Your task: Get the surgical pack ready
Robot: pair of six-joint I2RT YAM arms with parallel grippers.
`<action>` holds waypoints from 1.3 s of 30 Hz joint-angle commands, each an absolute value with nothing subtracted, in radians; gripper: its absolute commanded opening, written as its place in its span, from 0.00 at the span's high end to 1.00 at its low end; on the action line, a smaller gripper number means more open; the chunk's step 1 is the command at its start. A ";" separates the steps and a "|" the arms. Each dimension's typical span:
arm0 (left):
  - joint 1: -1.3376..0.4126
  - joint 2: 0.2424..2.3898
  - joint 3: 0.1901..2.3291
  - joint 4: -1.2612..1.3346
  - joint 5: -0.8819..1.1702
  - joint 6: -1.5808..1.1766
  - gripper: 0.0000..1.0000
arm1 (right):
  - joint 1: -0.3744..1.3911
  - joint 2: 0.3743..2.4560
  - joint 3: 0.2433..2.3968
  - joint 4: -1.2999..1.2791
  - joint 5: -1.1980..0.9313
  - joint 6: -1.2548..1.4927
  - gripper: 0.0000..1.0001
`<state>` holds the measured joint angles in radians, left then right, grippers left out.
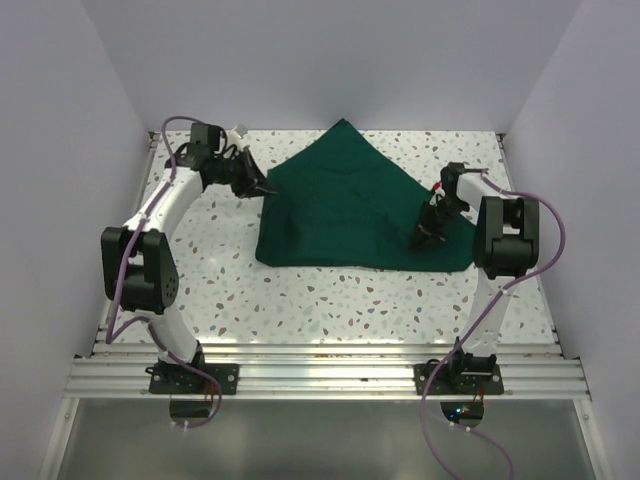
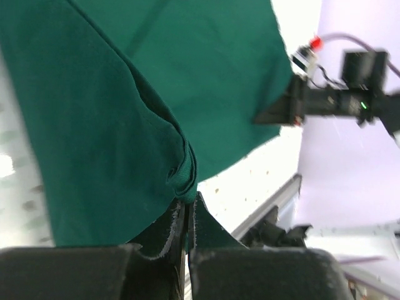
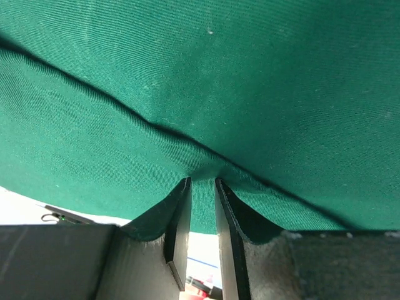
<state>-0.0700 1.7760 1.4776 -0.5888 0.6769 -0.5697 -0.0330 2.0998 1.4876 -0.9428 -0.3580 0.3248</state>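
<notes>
Where the left hand [image 2: 185,212] clamps, the surgical pack [image 1: 345,205] bunches.

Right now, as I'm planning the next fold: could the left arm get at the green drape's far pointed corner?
Probably, but not as it stands: the left gripper is shut on the left edge of the surgical pack. The far corner lies bare, with nothing between.

My left arm [image 1: 150,215] stretches forward and bends inward, the left gripper [image 1: 269,190] with its jaws clamped tight. My right arm [image 1: 497,240] is folded at the elbow, wrist pitched down. The right gripper [image 1: 419,243] has its jaws close together, a narrow gap between them.
</notes>
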 commanded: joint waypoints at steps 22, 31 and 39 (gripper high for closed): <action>-0.440 2.157 1.979 -0.574 0.834 -0.696 1.00 | -0.031 2.178 1.525 -0.936 -0.333 0.337 0.74; -0.471 2.229 1.997 -0.506 0.850 -0.747 1.00 | -0.029 2.189 1.520 -0.939 -0.328 0.331 0.74; -0.474 2.296 2.020 -0.463 0.848 -0.785 1.00 | -0.029 2.191 1.517 -0.936 -0.334 0.331 0.74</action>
